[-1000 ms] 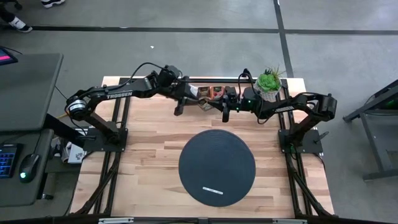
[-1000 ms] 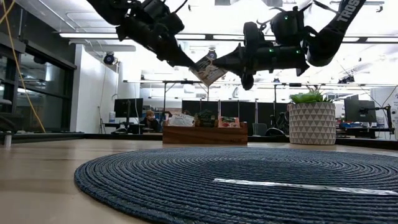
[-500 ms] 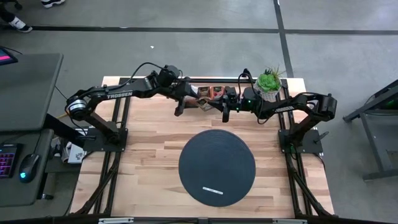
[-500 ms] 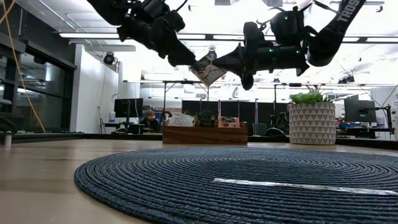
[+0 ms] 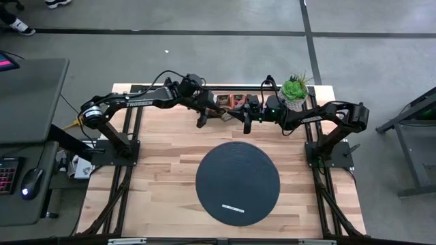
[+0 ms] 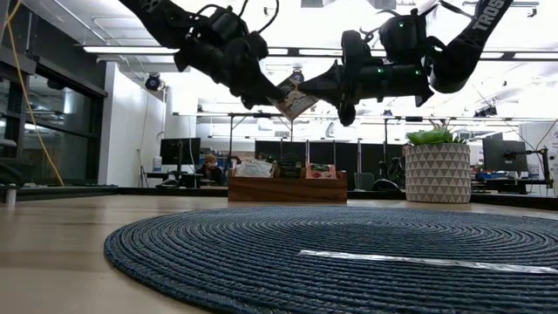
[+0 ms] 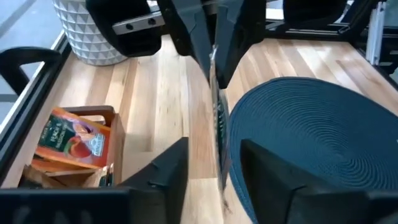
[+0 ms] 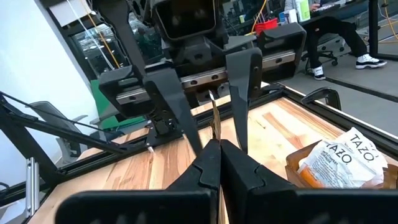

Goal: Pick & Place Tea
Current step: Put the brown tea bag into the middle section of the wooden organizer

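Observation:
A tea sachet [image 6: 292,98] hangs in the air over the table's far part, with my right gripper [image 6: 302,89] shut on it. In the left wrist view the sachet [image 7: 217,124] shows edge-on. My left gripper [image 7: 214,168] is open, with one finger on each side of the sachet and a gap on both sides. The right wrist view shows those fingers [image 8: 176,109] flanking the sachet [image 8: 214,121]. More tea sachets stand in a wooden box [image 5: 228,101] at the far edge. My right gripper pinches the sachet's edge [image 8: 215,135] between its two shut fingers. The fingers lie about level and come from the table's right side. The sachet sticks out beyond the fingertips, tilted and lifted clear of the table and the box.
The wooden box [image 6: 288,187] stands below the grippers. A white patterned pot with a green plant [image 5: 294,95] sits at the far right. A dark round woven mat [image 5: 237,182] lies in the middle of the table, with a thin white strip [image 5: 231,207] near its front.
My left gripper has moved a little down and toward the right gripper, and has rolled slightly. Its fingers now reach farther along the sachet. The right gripper and the sachet have kept still.

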`<state>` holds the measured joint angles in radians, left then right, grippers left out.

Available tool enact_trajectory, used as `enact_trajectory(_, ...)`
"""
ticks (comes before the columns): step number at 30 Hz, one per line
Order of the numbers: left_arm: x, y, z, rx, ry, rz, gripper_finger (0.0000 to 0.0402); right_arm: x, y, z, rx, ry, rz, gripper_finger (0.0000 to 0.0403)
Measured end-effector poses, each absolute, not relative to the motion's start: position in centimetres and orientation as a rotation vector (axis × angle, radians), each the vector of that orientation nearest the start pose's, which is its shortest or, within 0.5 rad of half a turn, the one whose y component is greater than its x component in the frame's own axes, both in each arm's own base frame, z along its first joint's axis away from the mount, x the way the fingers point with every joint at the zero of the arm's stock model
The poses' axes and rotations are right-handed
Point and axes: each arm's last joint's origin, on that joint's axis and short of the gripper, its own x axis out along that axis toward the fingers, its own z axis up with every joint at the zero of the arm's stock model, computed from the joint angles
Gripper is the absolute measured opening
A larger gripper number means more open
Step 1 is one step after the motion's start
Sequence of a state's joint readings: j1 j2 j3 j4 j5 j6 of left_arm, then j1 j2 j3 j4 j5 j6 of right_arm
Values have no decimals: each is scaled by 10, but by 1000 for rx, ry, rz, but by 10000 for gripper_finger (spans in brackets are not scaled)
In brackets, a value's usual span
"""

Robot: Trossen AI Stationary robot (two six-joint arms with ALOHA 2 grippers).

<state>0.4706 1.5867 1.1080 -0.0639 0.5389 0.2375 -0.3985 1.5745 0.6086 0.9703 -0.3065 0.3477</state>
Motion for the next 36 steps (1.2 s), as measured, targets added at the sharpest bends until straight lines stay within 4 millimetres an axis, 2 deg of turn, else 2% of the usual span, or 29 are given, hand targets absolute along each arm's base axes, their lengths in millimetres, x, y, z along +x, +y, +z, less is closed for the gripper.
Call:
enact_trajectory(3,317,145,259,-26,473,-101,99,285,-110,201,346,-20,-91,0)
enact_trajectory(6,317,146,259,-23,475,-94,35,285,-110,201,345,-20,-91,0)
enact_trajectory(8,317,146,259,-16,475,-95,10,285,-110,201,346,-20,-91,0)
enact_trajectory(19,317,146,260,5,468,-100,1,284,-110,203,326,-47,-65,8)
enact_trajectory(23,317,146,259,1,476,-99,1,281,-111,211,321,-76,-36,43)
enact_trajectory(27,317,146,259,0,482,-94,0,272,-117,224,320,-110,-26,99)
enact_trajectory(32,316,147,257,3,507,-55,0,253,-122,254,312,-216,-39,172)
enact_trajectory(36,314,147,266,65,622,-7,0,235,-119,282,262,-317,-68,213)
